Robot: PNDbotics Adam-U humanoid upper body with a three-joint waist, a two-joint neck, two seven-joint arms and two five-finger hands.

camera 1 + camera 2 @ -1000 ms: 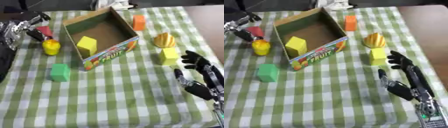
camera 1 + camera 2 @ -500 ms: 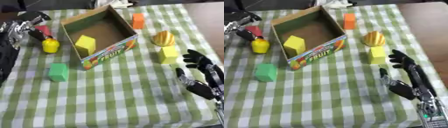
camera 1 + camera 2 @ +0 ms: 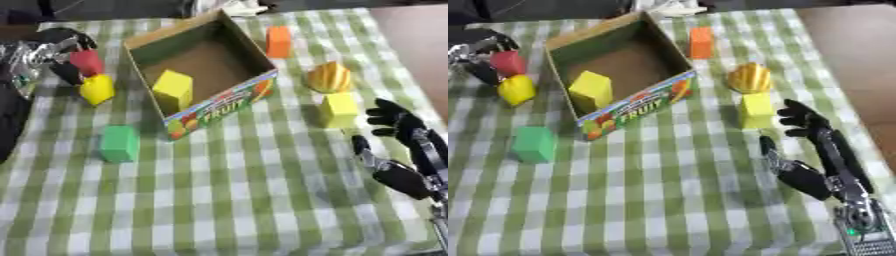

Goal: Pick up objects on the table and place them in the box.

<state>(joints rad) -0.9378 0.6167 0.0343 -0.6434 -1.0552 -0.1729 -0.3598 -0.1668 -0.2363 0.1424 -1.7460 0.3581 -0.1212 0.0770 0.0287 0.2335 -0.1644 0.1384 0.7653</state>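
Red piece [image 3: 87, 61] half hidden inside left hand [image 3: 54, 52].

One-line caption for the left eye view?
Left hand grips a red block beside the box; right hand rests open near a yellow block.

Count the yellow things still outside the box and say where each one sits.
2, plus one striped yellow-orange thing. A yellow block right of the box; a yellow piece left of it, under the red piece at the left hand. The striped one lies behind the block.
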